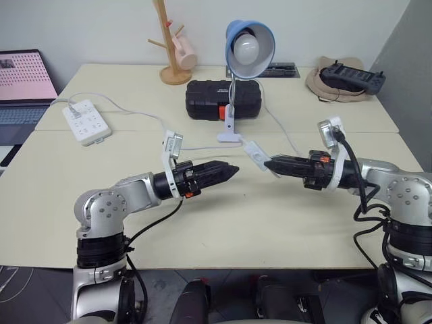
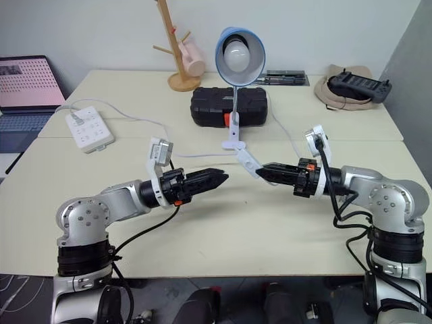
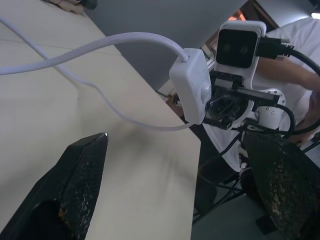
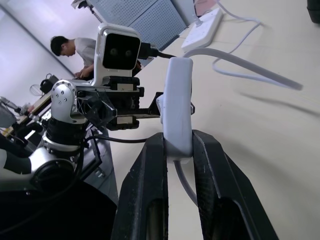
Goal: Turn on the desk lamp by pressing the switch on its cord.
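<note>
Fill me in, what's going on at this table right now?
The right gripper is shut on the small white oblong inline switch, holding it above the pale table. Its thin white cord trails back toward the blue-shaded desk lamp, whose bulb looks unlit. The left gripper, open, points at the switch from the opposite side without touching it.

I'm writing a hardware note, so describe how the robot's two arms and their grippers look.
Both arms are silver-grey metal with round jointed housings and black bands. Each ends in a black cylindrical wrist with small orange-red accents and two tapered black fingers with a rough inner texture: left gripper, right gripper. A small white camera box stands on a bracket above each wrist, and thick black cables loop along both arms.
</note>
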